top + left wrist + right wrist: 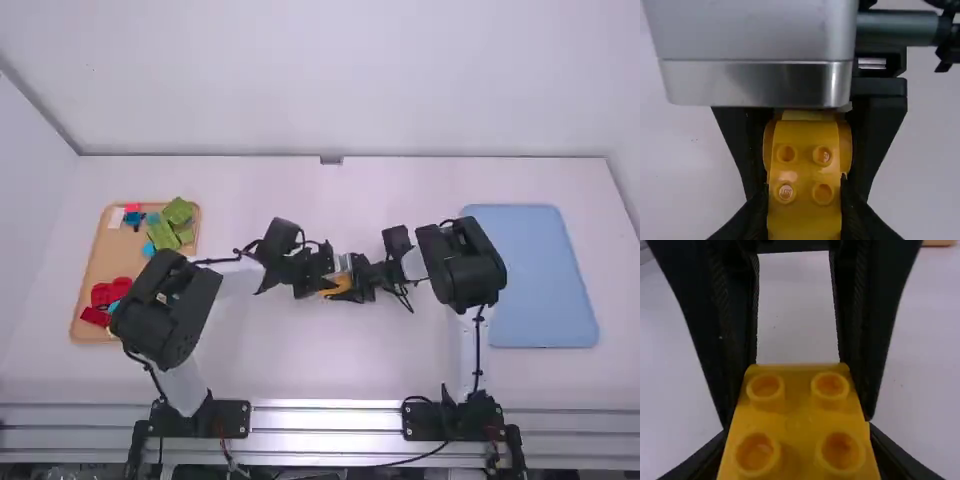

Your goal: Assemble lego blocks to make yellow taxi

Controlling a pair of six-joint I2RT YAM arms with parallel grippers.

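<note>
At the middle of the table the left gripper and the right gripper face each other, close together, with a yellow block between them. In the left wrist view the left gripper is shut on the near end of the yellow block, whose four studs face the camera; rounded yellow parts show behind it, between the other gripper's fingers. The right wrist view has the right gripper shut on the studded yellow block, with the left gripper's fingers along its far sides.
A tan tray at the left holds green, red and blue blocks, partly hidden by the left arm. The flat blue tray lies at the right, beside the right arm. A wall runs behind the table's far edge.
</note>
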